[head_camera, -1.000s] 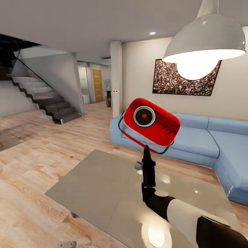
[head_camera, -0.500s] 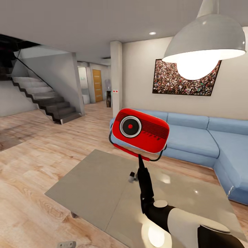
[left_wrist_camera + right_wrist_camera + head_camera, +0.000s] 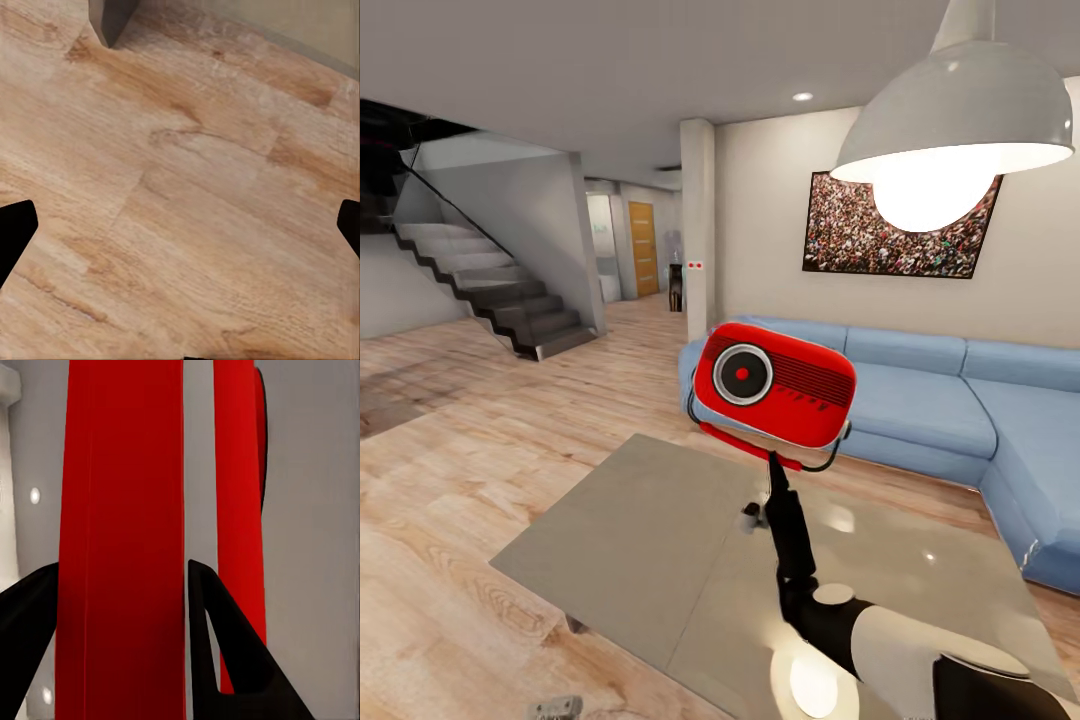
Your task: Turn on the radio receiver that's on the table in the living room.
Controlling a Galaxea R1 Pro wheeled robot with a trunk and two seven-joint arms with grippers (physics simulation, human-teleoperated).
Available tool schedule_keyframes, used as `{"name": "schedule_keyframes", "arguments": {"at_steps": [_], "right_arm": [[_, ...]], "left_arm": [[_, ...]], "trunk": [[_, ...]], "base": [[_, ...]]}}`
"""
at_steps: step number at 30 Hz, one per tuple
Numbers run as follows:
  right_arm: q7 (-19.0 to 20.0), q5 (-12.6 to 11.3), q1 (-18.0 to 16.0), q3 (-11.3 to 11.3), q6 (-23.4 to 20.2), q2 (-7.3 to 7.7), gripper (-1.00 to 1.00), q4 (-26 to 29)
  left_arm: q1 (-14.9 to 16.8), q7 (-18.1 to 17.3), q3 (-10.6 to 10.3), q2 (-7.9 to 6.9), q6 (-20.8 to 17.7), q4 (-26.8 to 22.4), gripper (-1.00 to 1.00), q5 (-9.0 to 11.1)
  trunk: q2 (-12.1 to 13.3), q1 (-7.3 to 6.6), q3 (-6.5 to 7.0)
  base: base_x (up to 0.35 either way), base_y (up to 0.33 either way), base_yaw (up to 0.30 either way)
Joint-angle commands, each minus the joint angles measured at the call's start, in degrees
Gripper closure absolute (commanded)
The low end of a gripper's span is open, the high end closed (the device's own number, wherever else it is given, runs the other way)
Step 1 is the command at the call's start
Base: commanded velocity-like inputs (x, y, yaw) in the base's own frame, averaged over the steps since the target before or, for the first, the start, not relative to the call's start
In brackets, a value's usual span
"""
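The right gripper is pointing upward and holding the radio in the air, directly above its fingertips. In the right wrist view the two dark fingers are closing on a red band of the radio, one finger on each side of it, with a white strip and a second red band just beyond the inner finger. The radio is tilting slightly, its round dial and slatted grille facing the head camera, its red handle on dark wire ends hanging below it, between the gripper's fingers. The table is lying below the gripper and well apart from the radio; its grey glossy top is reflecting the lamp. The right arm is reaching up from the lower right over the table.

Beyond the held radio, the blue sofa is standing against the beige wall, with the crowd picture hanging above it. The white lamp is glowing above and to the right of the gripper. Far to the left of the gripper a staircase is rising.

The left gripper is spread wide, its dark fingertips sitting at opposite edges of the left wrist view, holding nothing. Beyond it the wood floor is showing, with a grey table leg further off.
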State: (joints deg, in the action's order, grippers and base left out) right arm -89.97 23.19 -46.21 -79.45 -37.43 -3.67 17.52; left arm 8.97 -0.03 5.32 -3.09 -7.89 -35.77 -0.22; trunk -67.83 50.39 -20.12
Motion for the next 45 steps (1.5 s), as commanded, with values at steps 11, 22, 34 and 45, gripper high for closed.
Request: {"name": "schedule_keyframes", "arguments": {"at_steps": [11,22,34,45], "right_arm": [[0.0,0.3,0.0,-0.2,-5.0,0.03,1.0,-7.7],[0.0,2.0,0.0,-1.9,-5.5,0.06,1.0,-10.7],[0.0,2.0,0.0,-2.0,-5.5,0.14,1.0,-11.4],[0.0,2.0,0.0,-1.9,-5.5,0.15,1.0,-12.7]], "left_arm": [[0.0,-0.2,0.0,0.42,-0.4,-6.7,-1.0,0.5],[0.0,-0.6,0.0,0.87,-3.6,-14.0,1.0,0.6],[0.0,-1.0,0.0,2.29,-9.4,-25.6,1.0,3.0],[0.0,-4.1,-4.1,7.92,-26.5,-48.7,1.0,5.6]], "trunk": [[0.0,0.0,0.01],[0.0,0.0,0.01],[0.0,0.0,0.01],[0.0,0.0,0.01]], "base": [[0.0,0.0,0.0],[0.0,0.0,0.0],[0.0,0.0,0.0],[0.0,0.0,0.0]]}}
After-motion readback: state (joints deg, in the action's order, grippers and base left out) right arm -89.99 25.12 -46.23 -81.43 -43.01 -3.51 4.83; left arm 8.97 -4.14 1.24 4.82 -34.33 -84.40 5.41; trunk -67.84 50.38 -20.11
